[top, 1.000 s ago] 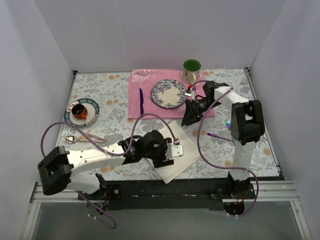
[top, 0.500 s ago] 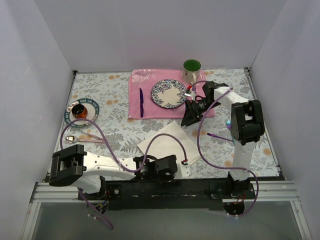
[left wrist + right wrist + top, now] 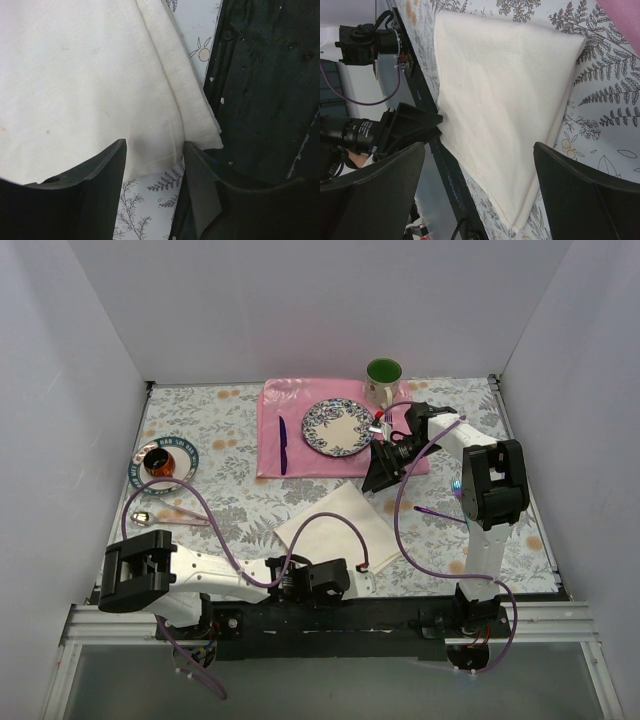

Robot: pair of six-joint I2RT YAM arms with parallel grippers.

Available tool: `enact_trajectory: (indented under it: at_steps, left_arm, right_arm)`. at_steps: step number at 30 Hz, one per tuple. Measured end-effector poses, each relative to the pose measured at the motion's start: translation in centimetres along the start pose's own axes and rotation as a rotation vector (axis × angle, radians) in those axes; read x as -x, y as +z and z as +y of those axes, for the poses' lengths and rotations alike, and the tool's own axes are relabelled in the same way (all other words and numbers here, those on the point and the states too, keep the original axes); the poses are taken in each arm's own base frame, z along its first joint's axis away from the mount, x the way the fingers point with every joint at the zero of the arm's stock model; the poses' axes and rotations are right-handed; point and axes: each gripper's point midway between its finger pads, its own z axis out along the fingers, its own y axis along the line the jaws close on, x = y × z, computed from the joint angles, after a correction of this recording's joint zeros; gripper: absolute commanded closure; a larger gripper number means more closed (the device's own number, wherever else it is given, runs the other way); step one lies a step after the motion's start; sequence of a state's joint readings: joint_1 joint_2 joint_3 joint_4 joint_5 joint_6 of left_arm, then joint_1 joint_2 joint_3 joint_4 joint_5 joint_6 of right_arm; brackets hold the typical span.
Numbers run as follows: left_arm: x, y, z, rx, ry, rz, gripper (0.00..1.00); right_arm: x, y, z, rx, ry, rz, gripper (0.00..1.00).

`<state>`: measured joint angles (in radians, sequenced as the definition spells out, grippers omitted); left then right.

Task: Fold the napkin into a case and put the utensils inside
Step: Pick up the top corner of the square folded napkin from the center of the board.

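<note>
Cloth this soft and light will sag and slide out of its fold unless it is gripped through a hem. So we would take the napkin [image 3: 335, 530] at its stitched near corner, where the layers lie doubled. It lies folded on the floral table [image 3: 225, 420], nearer the arms than the pink placemat [image 3: 300, 455], with its near corner at the table's front edge. In the left wrist view the left gripper [image 3: 155, 150] stands part-open with that hemmed corner between its fingers; whether the pads touch the cloth we cannot quite tell. The right gripper [image 3: 479, 150] hangs above the napkin's far side, spread wide and holding nothing. We judge a pinch across both layers safest, since one layer alone would peel away. A label in small white print shows on the left gripper's black housing.
</note>
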<state>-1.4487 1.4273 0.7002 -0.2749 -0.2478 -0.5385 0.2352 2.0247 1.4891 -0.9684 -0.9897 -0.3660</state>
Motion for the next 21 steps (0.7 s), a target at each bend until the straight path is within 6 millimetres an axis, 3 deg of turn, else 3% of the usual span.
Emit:
enact_trajectory:
  at_steps: [7,10,14,16,21]
  left_arm:
    - [0.0,-0.1,0.2,0.007,0.006,-0.007,0.69]
    - [0.2,-0.3,0.4,0.013,0.011,-0.013,0.72]
    - [0.3,-0.3,0.5,0.017,0.02,-0.015,0.87]
    - [0.3,-0.4,0.6,0.02,0.027,-0.016,1.0]
    - [0.6,-0.4,1.6,0.034,0.033,-0.023,1.0]
  right_arm:
    - [0.0,0.0,0.0,0.0,0.0,0.0,0.01]
    - [0.0,0.0,0.0,0.0,0.0,0.0,0.01]
    - [0.0,0.0,0.0,0.0,0.0,0.0,0.01]
    - [0.0,0.0,0.0,0.0,0.0,0.0,0.01]
    - [0.0,0.0,0.0,0.0,0.0,0.0,0.01]
